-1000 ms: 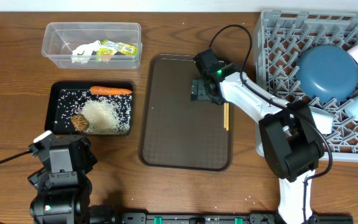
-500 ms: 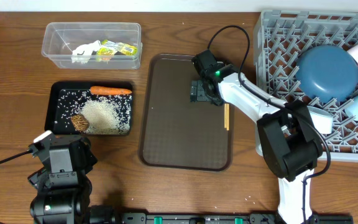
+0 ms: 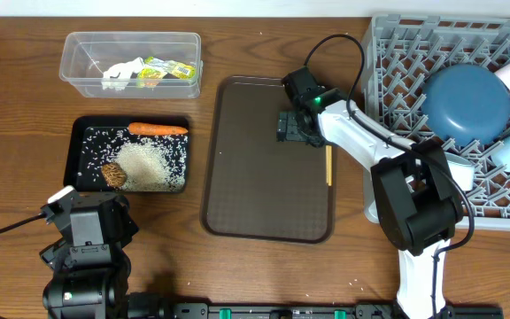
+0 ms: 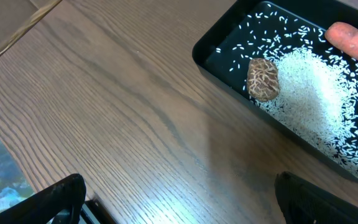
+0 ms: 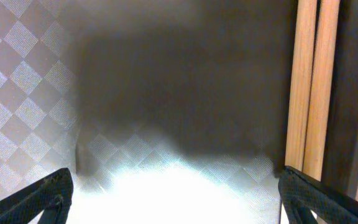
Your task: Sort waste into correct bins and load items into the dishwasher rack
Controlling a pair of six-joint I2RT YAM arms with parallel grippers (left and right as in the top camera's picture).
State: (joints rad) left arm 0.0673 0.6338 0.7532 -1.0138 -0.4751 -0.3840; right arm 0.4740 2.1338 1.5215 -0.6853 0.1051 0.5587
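Our right gripper (image 3: 292, 127), jaws spread wide, hovers low over the dark brown textured serving tray (image 3: 246, 182) beside two pale wooden chopsticks (image 3: 328, 166).

robot lab, wooden table (image 3: 25, 115), mounted arms (image 3: 359, 139)

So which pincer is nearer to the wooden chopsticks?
The right. The right pincer is at the brown tray, close beside the chopsticks; the left pincer is far off, by the black tray.
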